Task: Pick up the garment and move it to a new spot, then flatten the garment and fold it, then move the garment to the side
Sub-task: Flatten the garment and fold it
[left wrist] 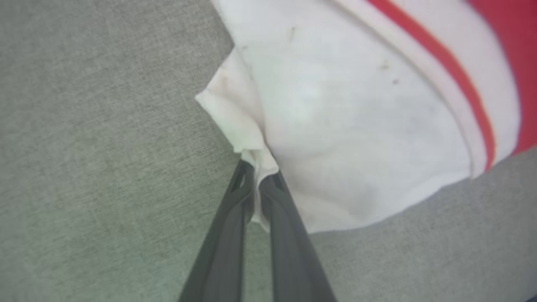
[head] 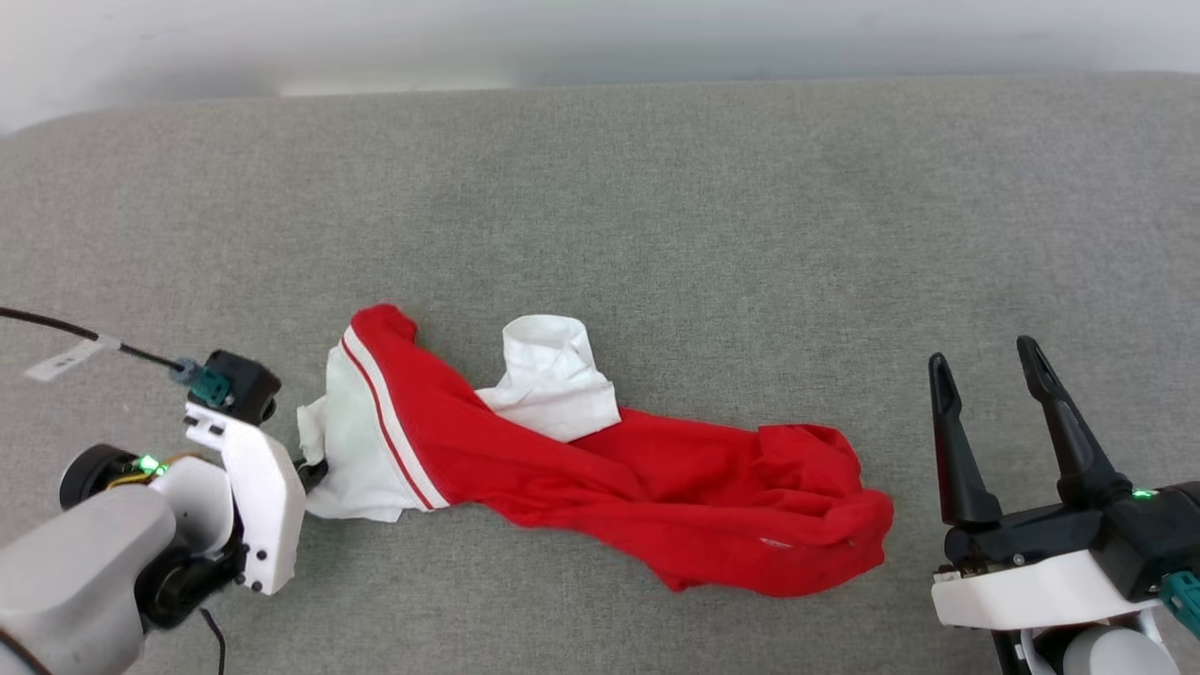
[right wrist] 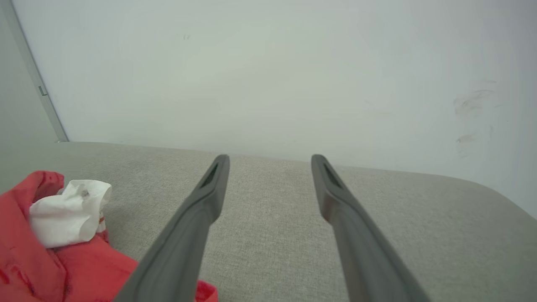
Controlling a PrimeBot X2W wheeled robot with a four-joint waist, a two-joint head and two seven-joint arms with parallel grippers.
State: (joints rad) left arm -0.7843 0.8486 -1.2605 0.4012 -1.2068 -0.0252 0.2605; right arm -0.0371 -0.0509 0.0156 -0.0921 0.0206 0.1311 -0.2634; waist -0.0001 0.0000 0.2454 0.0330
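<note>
The red jersey T-shirt (head: 600, 478) lies crumpled in a long diagonal heap across the lower middle of the head view, running from the left of centre down towards the lower right. Its red body is bunched and folded over on itself at the right end. At the left end a white sleeve (head: 352, 450) is spread flat, edged by red-and-white striped trim (head: 389, 422). A second white sleeve (head: 553, 375) stands up as a rumpled tube just above the middle of the heap.

The left gripper (left wrist: 256, 174) is pinched onto the outer edge of the flat white sleeve. In the left wrist view its two dark fingers meet with a fold of white cloth caught between their tips. In the head view its white wrist housing sits at the lower left, touching the sleeve's left edge.

The right gripper (head: 982, 354) is at the lower right of the head view, just beside the shirt's red end but apart from it. Its fingers are spread wide with nothing between them.

Everything rests on a grey fabric surface (head: 656, 206). A pale wall (right wrist: 268, 75) rises behind it. A black cable (head: 56, 326) enters from the left edge towards the left wrist.
</note>
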